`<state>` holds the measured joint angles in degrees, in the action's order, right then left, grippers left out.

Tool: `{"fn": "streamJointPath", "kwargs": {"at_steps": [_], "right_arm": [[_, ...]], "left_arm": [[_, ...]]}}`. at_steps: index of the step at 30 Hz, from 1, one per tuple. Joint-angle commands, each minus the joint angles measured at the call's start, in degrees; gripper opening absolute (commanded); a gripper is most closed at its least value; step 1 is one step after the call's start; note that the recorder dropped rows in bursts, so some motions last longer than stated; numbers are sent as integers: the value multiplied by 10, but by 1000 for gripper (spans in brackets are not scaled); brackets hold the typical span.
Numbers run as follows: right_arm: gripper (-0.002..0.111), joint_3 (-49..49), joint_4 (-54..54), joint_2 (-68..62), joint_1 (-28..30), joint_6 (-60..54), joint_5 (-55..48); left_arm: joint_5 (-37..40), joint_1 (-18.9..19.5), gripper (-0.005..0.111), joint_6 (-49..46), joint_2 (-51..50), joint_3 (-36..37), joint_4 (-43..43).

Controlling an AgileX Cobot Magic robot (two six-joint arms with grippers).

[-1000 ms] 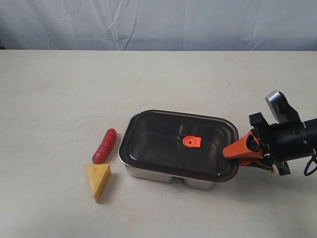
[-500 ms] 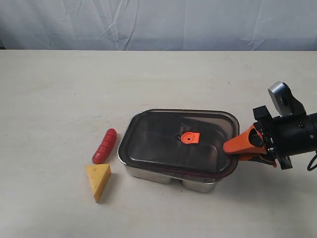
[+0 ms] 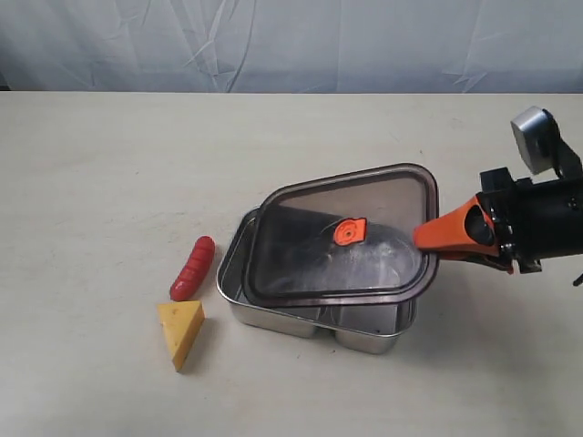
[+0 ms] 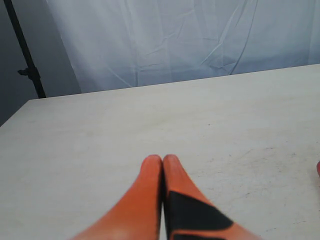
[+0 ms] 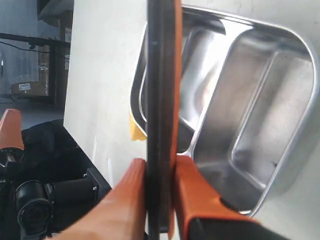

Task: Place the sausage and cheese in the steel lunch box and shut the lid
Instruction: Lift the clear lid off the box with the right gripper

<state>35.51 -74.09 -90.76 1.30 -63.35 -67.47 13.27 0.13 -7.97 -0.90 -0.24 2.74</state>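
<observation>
- Pinch the dark translucent rounded-rectangular lid [image 3: 310, 259] squarely by its edge, as gripped now between the orange right fingers [image 3: 448, 235]; left fingers [image 4: 150, 185] pressed together, empty.
- Raise before swinging aside: tilted, with the low edge close over the shiny two-compartment steel lunch box [image 3: 273, 320], likely to catch the rim.
- Avoid the glossy red toy sausage [image 3: 192, 268] and yellow-orange cheese wedge [image 3: 181, 332], lying just beside the box on the left arm's side, outside it.
- Set down flat on bare pale table [image 3: 109, 182].
</observation>
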Motion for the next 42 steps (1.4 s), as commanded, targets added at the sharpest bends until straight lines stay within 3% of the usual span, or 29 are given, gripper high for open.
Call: {"fn": "streamJointPath", "kwargs": {"at_steps": [1,11,19,26,29,36,42], "right_arm": [[-1,20,-11,45,0,-11,-11],[-1,117,36,122,0,39,-9],[-1,236,359,202,-2,218,102],[-1,251,515,241,-4,233,141],[-1,251,594,242,-31,235,142],[-1,221,801,242,-167,235,113],[-1,143,889,242,-249,252,109]], "left_arm": [[-2,3,0,3,3,2,2],[-2,3,0,3,3,2,2],[-2,3,0,3,3,2,2],[-2,3,0,3,3,2,2],[-2,3,0,3,3,2,2],[-3,3,0,3,3,2,2],[-3,3,0,3,9,2,2]]}}
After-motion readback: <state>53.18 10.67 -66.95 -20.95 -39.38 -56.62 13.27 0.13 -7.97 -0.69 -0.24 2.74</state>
